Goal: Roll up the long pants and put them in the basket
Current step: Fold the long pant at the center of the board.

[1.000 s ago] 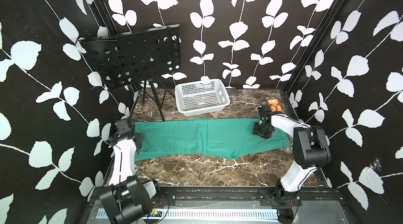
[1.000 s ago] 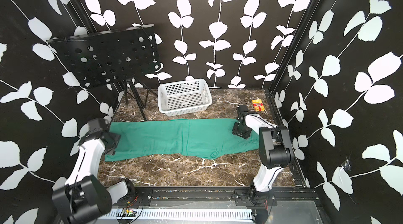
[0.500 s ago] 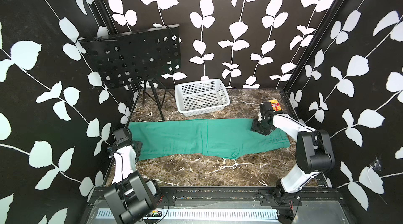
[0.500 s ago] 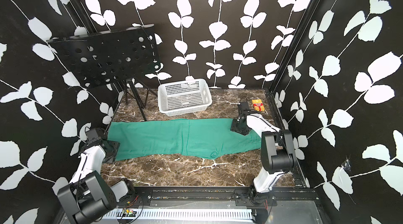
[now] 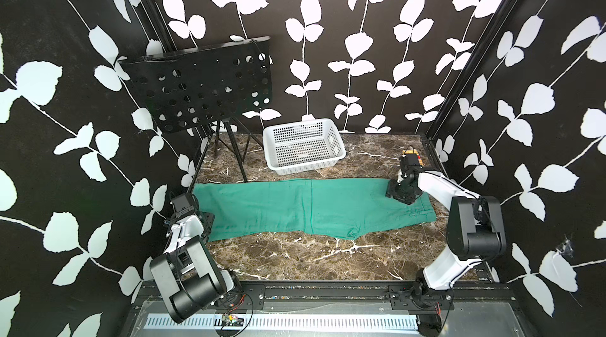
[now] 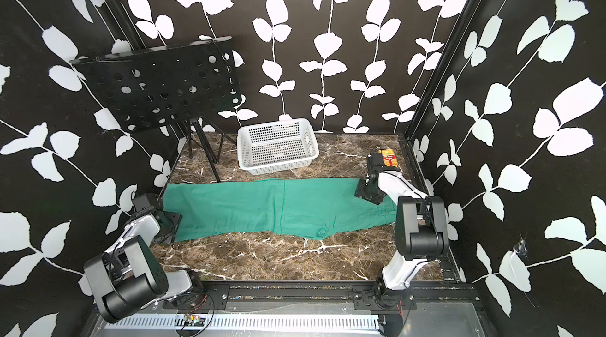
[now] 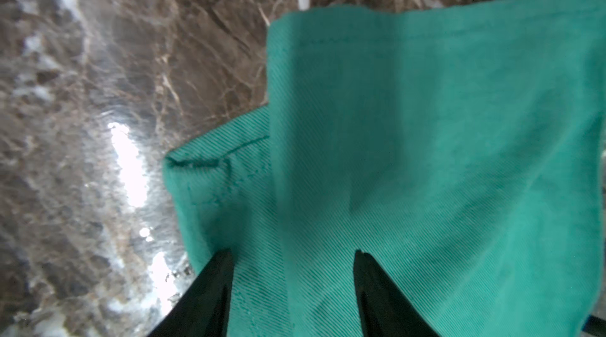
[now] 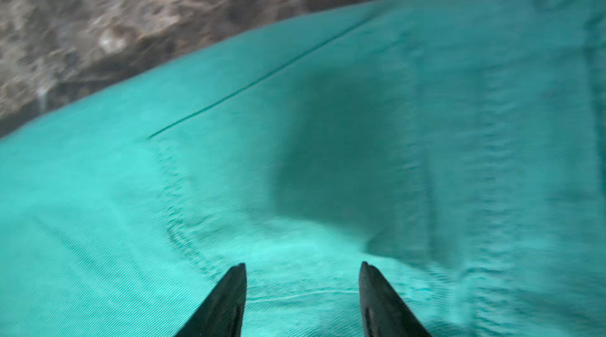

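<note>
Green pants lie flat on the tabletop, outside the white basket behind them. Left fingers and right fingers stand apart over the cloth, gripping nothing.

The counter is a dark brown marble-patterned slab with pale veins. The long pants lie flat and unrolled across its middle, reaching nearly from side to side. The leg ends are at the left and the waist at the right, and the crotch bulges toward the front edge. In the left wrist view, one hemmed leg end lies over the other. Behind the cloth and apart from it, a white basket stands upright near the back wall. To its left, a black music stand has its tripod feet on the counter, one landing just beside the pants' back edge. A small orange-and-yellow box sits in the back right corner
</note>
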Controlling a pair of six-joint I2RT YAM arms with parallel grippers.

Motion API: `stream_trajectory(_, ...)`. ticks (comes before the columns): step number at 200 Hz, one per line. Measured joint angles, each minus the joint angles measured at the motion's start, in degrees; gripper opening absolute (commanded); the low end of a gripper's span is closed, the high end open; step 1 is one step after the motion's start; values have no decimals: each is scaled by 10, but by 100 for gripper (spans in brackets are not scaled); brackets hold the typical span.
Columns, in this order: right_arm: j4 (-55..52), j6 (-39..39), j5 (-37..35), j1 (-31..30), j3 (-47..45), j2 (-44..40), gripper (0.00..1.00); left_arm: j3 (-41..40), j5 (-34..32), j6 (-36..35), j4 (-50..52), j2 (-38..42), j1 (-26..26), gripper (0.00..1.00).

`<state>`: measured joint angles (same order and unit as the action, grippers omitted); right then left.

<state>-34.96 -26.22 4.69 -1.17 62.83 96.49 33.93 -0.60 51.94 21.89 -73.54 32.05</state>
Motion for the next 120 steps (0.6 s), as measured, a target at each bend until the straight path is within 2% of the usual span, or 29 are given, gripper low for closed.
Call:
stream_trajectory(57,-2,-29,7,48,-3,47,59,2,2,-11,-34,-24,35,58)
stream_trajectory(120,-19,-34,14,94,-3,46,60,37,23,-42,-52,-72,89,58)
